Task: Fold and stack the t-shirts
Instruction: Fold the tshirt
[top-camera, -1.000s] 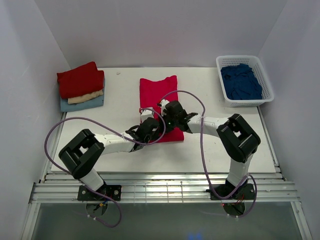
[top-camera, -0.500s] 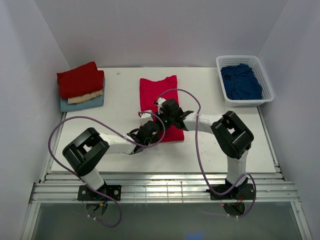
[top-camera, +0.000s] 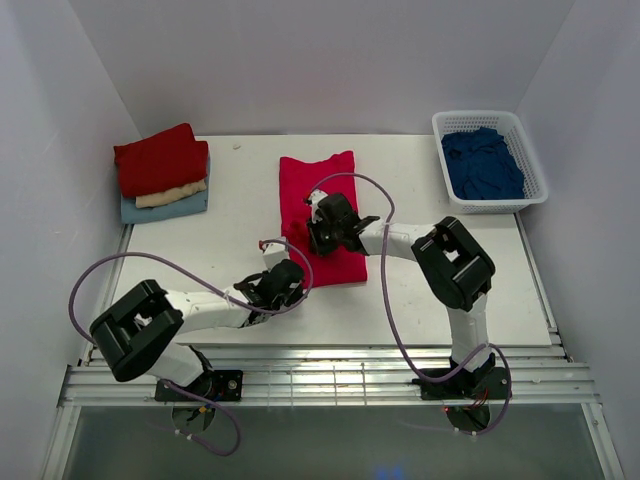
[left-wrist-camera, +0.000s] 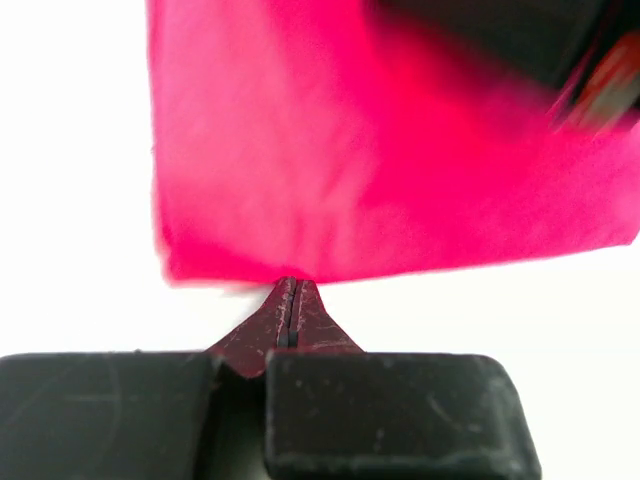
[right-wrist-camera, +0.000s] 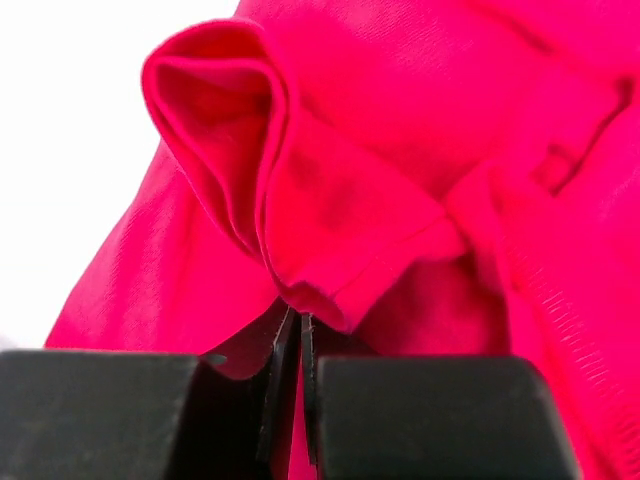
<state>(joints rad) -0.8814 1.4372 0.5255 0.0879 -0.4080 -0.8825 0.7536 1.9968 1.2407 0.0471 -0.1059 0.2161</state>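
Where the red t-shirt (top-camera: 325, 180) is laid in the middle of the table (top-camera: 230, 230), a fold is pinched by the tightly closed right gripper (right-wrist-camera: 296, 330). The left gripper (left-wrist-camera: 290, 300) is closed at its near edge; whether cloth is caught cannot be told.

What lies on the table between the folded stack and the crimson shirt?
Nothing: in the top view, the white table is bare between the folded stack and the crimson shirt.
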